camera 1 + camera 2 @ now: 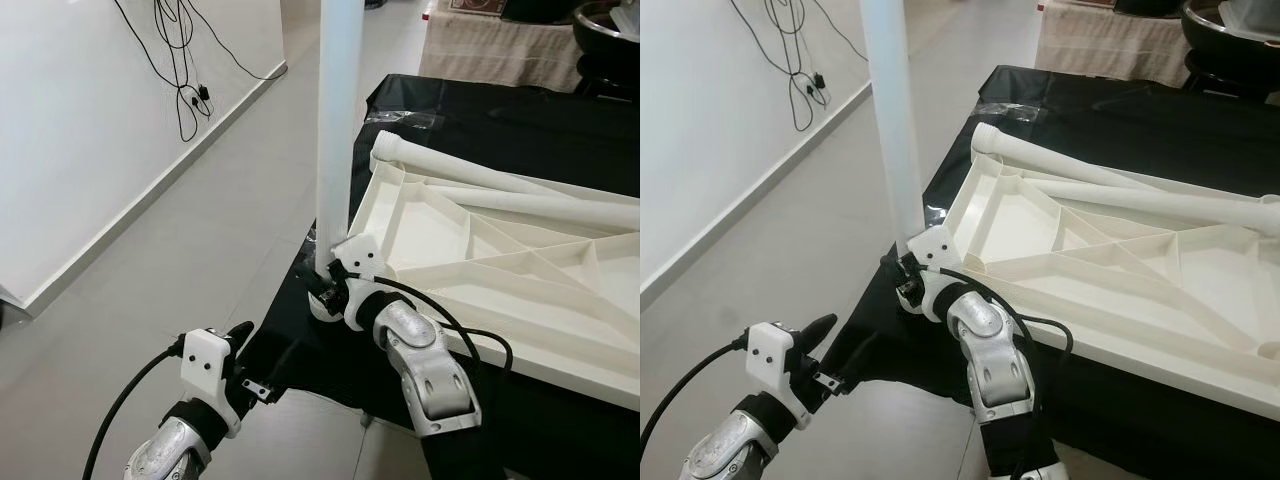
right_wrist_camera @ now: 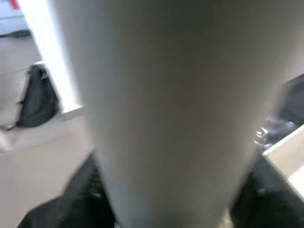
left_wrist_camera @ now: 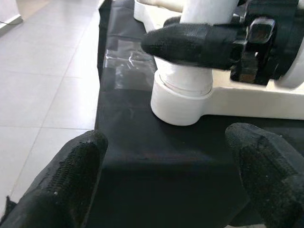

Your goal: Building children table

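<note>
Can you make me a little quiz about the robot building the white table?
1. True or false: the upright white leg stands in the corner socket of the upside-down tabletop.
2. Which tool is closed around the upright leg: A) the left tool, B) the right tool?
3. What colour is the cloth under the tabletop?

Key: 1 true; 2 B, since the left tool is open and hovers a little above the table edge, touching nothing; 3 black.
</note>
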`<state>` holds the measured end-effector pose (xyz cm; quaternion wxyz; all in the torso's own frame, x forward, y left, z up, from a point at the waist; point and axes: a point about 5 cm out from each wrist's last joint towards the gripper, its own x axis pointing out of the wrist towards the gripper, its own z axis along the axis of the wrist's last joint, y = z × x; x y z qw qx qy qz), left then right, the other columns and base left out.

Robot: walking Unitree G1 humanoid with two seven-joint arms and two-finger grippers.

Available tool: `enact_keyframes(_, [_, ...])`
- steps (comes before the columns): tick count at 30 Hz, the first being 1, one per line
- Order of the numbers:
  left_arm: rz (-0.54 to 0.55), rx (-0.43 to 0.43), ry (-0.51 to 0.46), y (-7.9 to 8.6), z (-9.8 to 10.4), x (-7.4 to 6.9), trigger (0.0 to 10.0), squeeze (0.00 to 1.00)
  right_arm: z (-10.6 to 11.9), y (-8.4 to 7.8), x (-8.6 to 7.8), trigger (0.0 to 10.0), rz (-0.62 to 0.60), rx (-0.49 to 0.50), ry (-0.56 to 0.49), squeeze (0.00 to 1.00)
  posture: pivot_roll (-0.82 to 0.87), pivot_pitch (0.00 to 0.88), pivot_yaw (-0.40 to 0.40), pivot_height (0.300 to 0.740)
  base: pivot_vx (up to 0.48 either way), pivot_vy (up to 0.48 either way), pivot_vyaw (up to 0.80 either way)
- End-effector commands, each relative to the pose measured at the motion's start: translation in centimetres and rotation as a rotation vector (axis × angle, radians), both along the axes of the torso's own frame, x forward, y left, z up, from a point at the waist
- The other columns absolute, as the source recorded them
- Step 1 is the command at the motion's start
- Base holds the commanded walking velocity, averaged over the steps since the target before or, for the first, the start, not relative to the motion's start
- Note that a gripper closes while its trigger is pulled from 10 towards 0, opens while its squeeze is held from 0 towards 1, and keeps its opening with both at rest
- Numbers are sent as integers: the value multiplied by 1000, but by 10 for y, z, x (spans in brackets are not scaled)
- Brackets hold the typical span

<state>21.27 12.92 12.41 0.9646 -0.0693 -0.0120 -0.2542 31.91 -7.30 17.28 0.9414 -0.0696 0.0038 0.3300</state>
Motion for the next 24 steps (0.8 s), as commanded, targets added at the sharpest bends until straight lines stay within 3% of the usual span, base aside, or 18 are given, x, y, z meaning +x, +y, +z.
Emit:
enact_keyframes(1, [3, 3, 13, -1, -5, -1, 10000, 0, 9, 4, 2, 10000, 139, 37, -34, 1000, 54, 157, 2, 740, 0, 0, 0])
enact_keyframes(4, [2, 3, 13, -1, -5, -1, 10000, 0, 16, 3, 5, 10000, 261, 46, -50, 1000, 58, 154, 2, 740, 0, 0, 0])
enact_keyframes(7, [0, 5, 12, -2, -6, 0, 10000, 0, 23, 3, 0, 10000, 571, -33, -104, 1000, 66, 144, 0, 740, 0, 0, 0])
enact_keyframes(8, [0, 5, 12, -2, -6, 0, 10000, 0, 22, 4, -4, 10000, 682, -55, -79, 565, 68, 143, 1, 740, 0, 0, 0])
enact_keyframes(9, [0, 5, 12, -2, -6, 0, 10000, 0, 22, 4, -4, 10000, 682, -55, -79, 565, 68, 143, 1, 740, 0, 0, 0])
enact_keyframes(10, [1, 5, 12, -2, -6, 0, 10000, 0, 21, 4, -7, 10000, 744, -75, -61, 125, 72, 141, 1, 740, 0, 0, 0])
enact_keyframes(11, [1, 7, 11, -3, -6, 0, 10000, 0, 19, 7, -6, 10000, 791, -102, -41, 0, 76, 142, 1, 740, 0, 0, 0])
enact_keyframes(17, [0, 16, 7, -2, -6, -1, 10000, 0, 18, 17, 7, 10000, 887, -123, 15, 0, 90, 146, 8, 740, 0, 0, 0])
enact_keyframes(18, [0, 18, 6, -3, -5, -1, 10000, 0, 17, 19, 11, 3412, 907, -130, 28, 0, 93, 149, 6, 740, 0, 0, 0])
enact_keyframes(20, [1, 18, 5, -3, -5, -1, 10000, 0, 17, 19, 13, 3412, 921, -136, 36, 0, 93, 149, 6, 740, 0, 0, 0])
enact_keyframes(21, [1, 18, 5, -3, -5, -1, 10000, 0, 17, 19, 14, 0, 935, -132, 47, 0, 93, 150, 6, 740, 0, 0, 0])
enact_keyframes(24, [2, 15, 4, -3, -5, -1, 10000, 0, 15, 17, 17, 0, 950, -135, 63, 0, 93, 157, 2, 740, 0, 0, 0])
